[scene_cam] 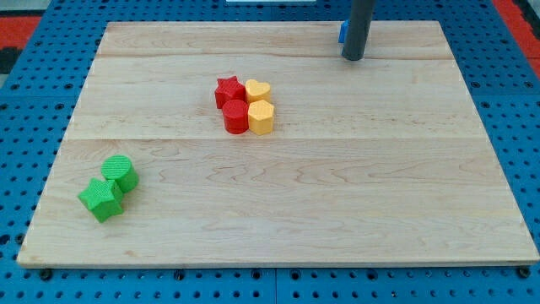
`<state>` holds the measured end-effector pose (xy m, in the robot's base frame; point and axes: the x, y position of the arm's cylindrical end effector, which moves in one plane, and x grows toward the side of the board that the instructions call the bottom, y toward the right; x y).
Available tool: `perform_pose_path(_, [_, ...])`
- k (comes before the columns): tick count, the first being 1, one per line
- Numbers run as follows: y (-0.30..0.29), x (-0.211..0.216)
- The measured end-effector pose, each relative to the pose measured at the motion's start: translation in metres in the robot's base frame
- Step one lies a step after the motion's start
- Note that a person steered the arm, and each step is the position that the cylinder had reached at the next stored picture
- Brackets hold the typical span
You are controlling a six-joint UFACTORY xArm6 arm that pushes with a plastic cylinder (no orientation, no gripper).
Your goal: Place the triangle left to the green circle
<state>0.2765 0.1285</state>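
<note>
A green circle block [120, 171] lies at the board's lower left, touching a green star block [101, 199] just below and left of it. My tip [353, 57] rests at the view's top, right of centre. A small blue block [343, 33], mostly hidden behind the rod, peeks out on the rod's left side; its shape cannot be made out. The tip is far up and right of the green circle.
A tight cluster sits left of centre: a red star [228, 89], a red cylinder [235, 117], a yellow heart [257, 90] and a yellow hexagon [261, 117]. The wooden board [337, 194] lies on a blue pegboard.
</note>
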Motion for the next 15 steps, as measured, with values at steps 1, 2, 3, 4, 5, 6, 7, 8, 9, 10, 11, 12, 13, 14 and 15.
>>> perform_pose_path(1, [0.000,0.000])
perform_pose_path(2, [0.000,0.002])
perform_pose_path(3, [0.000,0.008])
perform_pose_path(4, [0.000,0.042])
perform_pose_path(5, [0.011,0.135])
perform_pose_path(6, [0.008,0.133])
perform_pose_path(7, [0.012,0.161])
perform_pose_path(8, [-0.042,0.181])
perform_pose_path(9, [-0.051,0.168])
perform_pose_path(10, [-0.048,0.159])
perform_pose_path(11, [-0.040,0.138])
perform_pose_path(12, [-0.012,0.112])
perform_pose_path(13, [0.061,0.097])
perform_pose_path(14, [0.087,0.071])
perform_pose_path(15, [0.099,0.014])
